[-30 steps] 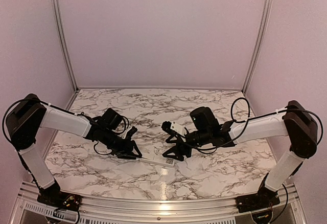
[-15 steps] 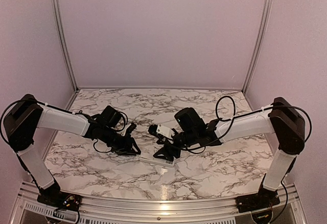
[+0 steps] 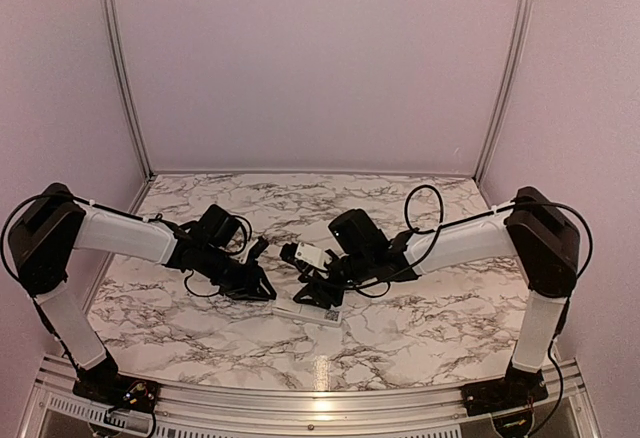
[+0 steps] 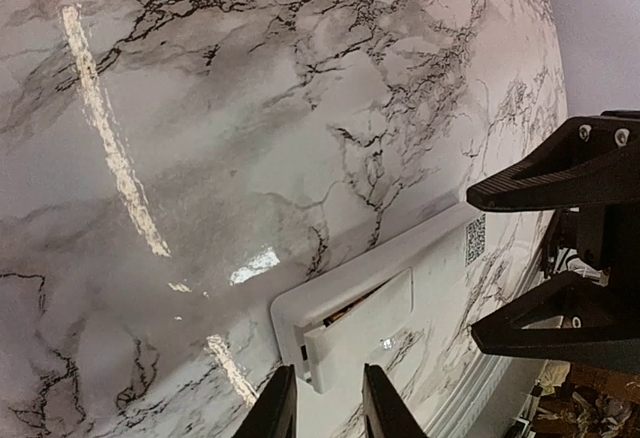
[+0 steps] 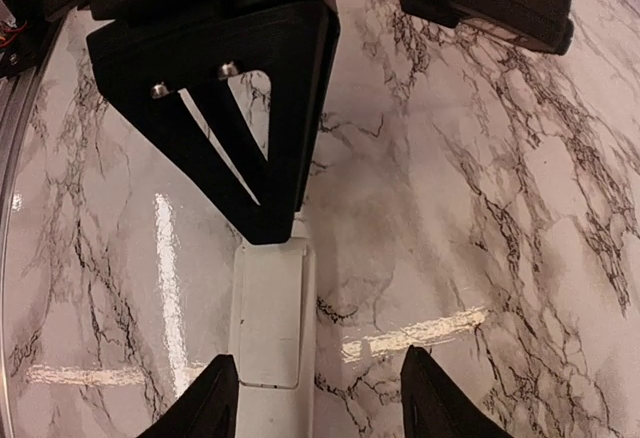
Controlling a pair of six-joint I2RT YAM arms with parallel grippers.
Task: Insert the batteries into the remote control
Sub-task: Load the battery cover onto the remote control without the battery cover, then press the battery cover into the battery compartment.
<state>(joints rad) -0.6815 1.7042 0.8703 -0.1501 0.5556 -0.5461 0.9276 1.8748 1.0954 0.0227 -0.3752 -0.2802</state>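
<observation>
I judged the remote control (image 5: 272, 338) light, stiff, slick, best pinched across its long edges; right tool (image 5: 320, 398) stood open astride it, whether left tool (image 4: 325, 403) gripped I couldn't tell

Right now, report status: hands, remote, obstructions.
Right hand open, straddling remote control. Left hand tips narrow over the cover, grip unclear. Remote flat on table, cover ajar; battery seen in the gap. Hands crowd each other.

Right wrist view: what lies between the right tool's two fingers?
The remote control lies between the fingers of the right tool, on the marble table, with bare marble filling the rest of the gap. The right wrist view shows this.
</observation>
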